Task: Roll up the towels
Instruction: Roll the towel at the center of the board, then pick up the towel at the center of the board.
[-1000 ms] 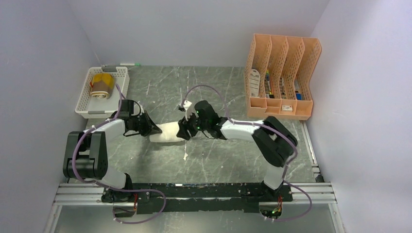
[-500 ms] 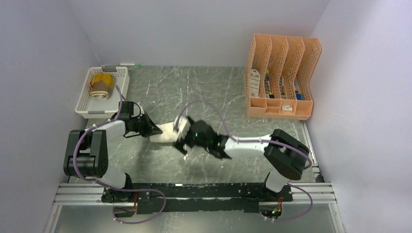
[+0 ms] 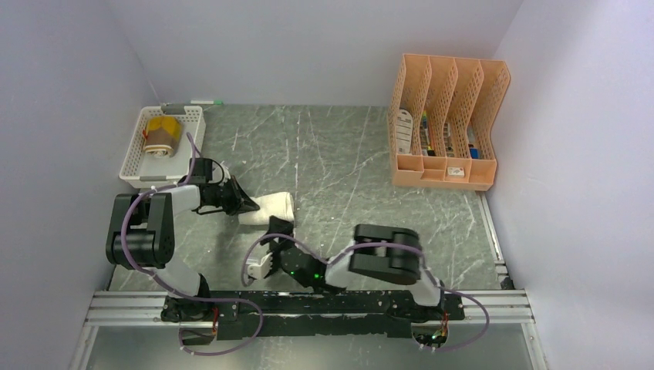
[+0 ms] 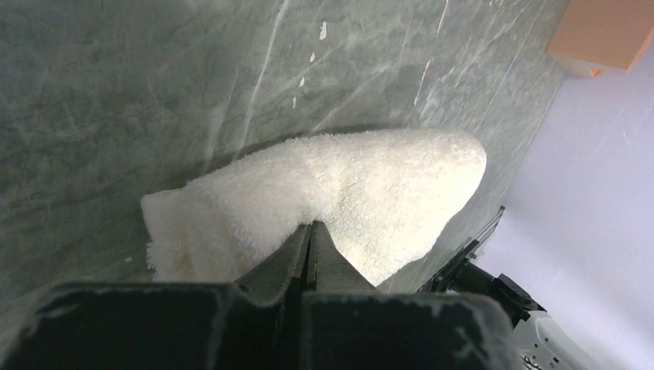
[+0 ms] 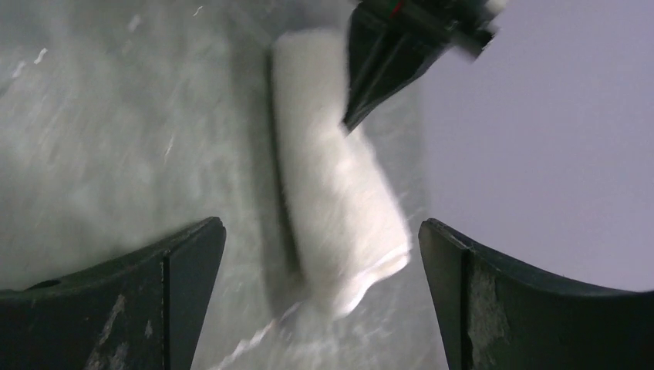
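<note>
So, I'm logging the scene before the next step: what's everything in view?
white towel: one, cream-white, rolled, mid-table
yellow towel: one, mustard and brown, rolled, inside the basket
basket: one, white, far left of table
file organiser: one, orange, far right, small items in its slots
marker: one, grey with green tip, behind the basket
table: one, grey marbled
left end effector: one, black, shut on the white towel's left end
right end effector: one, black, open, near the table's front edge, facing the white towel, not touching it
</note>
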Available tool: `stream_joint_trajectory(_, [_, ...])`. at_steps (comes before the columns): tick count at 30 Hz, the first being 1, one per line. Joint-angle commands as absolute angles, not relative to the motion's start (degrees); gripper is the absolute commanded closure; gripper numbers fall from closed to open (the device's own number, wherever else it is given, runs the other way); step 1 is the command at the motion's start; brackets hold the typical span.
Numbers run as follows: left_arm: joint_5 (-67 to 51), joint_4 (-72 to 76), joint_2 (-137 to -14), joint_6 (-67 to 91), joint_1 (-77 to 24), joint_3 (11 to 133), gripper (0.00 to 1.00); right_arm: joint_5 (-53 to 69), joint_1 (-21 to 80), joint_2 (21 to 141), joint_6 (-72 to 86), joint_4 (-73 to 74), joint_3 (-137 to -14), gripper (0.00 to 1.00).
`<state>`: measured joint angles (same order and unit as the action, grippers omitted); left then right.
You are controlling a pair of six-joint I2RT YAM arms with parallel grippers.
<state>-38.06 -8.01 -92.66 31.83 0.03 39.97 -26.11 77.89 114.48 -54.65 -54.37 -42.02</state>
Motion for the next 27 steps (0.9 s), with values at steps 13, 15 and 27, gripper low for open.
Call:
stream_joint_trajectory(13, [-39.70,-12.51,-93.84,27.35,-0.27,39.38,0.93,-37.59,75.75,133.42,-65.61,-54.53,-56.28,0.00])
stream_joint_trajectory(15, [-39.94,-12.76,-93.99,27.09,-0.32,39.53,0.93,-34.95,74.48,132.98,-62.77,-46.78,-58.48,0.00])
stream_joint_trajectory(27, [-40.61,-16.20,-95.62,24.26,-0.28,42.03,0.93,-30.52,67.04,134.72,-63.05,-38.32,-64.24,0.24])
